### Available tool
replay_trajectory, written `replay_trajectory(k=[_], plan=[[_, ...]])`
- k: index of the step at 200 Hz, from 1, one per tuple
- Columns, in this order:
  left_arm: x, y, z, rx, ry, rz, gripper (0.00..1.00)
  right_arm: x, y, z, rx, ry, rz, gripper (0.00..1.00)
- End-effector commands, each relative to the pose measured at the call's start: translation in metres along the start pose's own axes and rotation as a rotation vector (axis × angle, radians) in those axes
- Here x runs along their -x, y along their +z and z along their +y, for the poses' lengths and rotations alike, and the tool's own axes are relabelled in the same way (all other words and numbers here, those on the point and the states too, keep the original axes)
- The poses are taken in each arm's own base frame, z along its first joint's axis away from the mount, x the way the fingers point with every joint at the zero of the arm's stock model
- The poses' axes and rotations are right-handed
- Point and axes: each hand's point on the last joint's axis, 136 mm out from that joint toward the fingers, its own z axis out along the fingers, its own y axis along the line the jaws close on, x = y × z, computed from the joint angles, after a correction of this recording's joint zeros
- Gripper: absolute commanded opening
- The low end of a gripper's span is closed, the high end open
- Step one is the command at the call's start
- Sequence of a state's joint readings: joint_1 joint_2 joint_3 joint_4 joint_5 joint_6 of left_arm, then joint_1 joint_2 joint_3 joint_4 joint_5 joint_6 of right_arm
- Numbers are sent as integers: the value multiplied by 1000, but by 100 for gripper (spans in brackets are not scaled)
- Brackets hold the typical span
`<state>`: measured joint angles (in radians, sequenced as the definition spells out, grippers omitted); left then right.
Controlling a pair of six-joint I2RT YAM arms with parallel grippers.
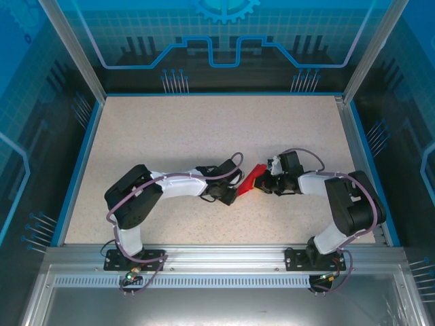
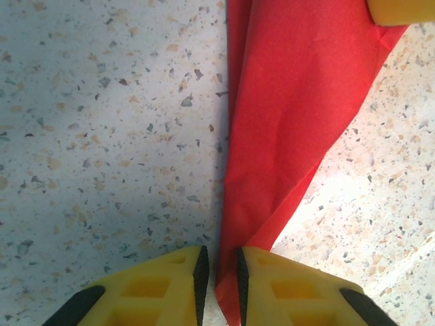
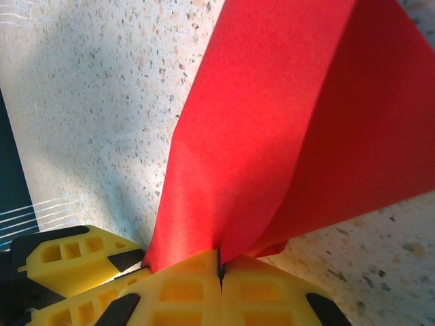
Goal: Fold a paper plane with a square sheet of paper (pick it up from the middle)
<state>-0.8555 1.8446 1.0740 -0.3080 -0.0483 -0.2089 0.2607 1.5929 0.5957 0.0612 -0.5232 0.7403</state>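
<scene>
The red sheet of paper (image 1: 255, 175) is folded into a long tapering shape and held between the two arms at mid-table. Whether it has the form of a paper plane I cannot tell. My right gripper (image 3: 219, 261) is shut on one end of the paper (image 3: 272, 122), which fans upward from its jaws. My left gripper (image 2: 221, 272) straddles the narrow tip of the paper (image 2: 292, 102). Its jaws stand slightly apart, and table shows between the left pad and the paper. From above, the left gripper (image 1: 236, 192) and right gripper (image 1: 265, 182) nearly meet.
The speckled table (image 1: 204, 136) has a blue rim and dark and blue printed walls at the back and sides. A yellow finger of the right gripper (image 2: 401, 10) shows in the left wrist view. The left gripper's yellow fingers (image 3: 75, 261) sit close beside the right jaws.
</scene>
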Motion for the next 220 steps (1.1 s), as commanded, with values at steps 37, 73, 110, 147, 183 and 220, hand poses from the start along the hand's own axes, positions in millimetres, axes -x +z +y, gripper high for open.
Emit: replay_trajectory(k=[37, 73, 110, 147, 183, 220], plan=[[-38, 10, 18, 86, 60, 116, 19, 10, -9, 0, -52, -28, 1, 0], [-40, 12, 23, 112, 84, 124, 15, 11, -10, -1, -73, -37, 10, 0], [-42, 16, 28, 143, 114, 137, 11, 13, -13, 2, -79, -49, 12, 0], [-41, 17, 26, 148, 142, 137, 11, 17, -15, 7, -83, -66, 9, 0], [-41, 19, 25, 159, 169, 141, 11, 21, -16, 7, -106, -81, 17, 0], [-39, 18, 23, 158, 179, 131, 12, 22, -14, 2, -134, -95, 36, 0]])
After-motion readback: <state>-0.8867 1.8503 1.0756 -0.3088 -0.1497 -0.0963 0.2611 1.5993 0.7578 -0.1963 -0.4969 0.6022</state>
